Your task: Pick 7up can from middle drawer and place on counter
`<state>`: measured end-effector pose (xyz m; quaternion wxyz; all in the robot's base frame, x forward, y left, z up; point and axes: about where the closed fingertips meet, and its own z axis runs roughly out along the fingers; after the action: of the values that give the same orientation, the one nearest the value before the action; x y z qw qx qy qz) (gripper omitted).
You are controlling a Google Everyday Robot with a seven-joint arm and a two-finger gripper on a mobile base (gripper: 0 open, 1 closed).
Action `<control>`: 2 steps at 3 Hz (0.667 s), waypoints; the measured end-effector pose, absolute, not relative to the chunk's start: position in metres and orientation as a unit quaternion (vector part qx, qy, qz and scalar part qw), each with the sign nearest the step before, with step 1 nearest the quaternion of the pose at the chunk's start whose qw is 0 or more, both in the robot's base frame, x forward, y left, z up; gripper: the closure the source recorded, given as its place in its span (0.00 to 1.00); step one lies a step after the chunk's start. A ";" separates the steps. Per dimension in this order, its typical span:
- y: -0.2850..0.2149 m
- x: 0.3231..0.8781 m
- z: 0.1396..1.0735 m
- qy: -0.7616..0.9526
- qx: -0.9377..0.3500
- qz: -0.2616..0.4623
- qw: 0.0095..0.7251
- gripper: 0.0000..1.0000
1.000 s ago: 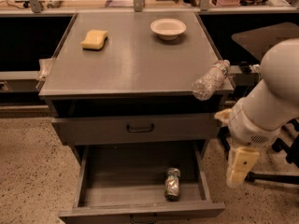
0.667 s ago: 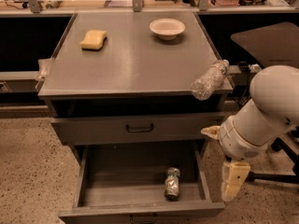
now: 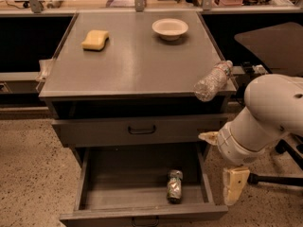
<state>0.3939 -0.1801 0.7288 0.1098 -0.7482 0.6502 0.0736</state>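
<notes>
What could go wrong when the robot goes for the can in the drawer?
1. The 7up can lies on its side in the middle drawer, so it may roll when touched.
2. The water bottle hangs over the counter's front right corner, just above the arm; lifting could knock it off.
3. The end effector is outside the drawer, past its right wall, and could bump that wall moving in.
</notes>
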 end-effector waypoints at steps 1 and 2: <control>-0.177 0.392 0.685 0.568 -0.815 0.008 0.112 0.00; -0.176 0.388 0.679 0.504 -0.850 -0.036 0.145 0.00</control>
<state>0.3876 -0.1761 0.6789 0.1454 -0.8503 0.5045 -0.0361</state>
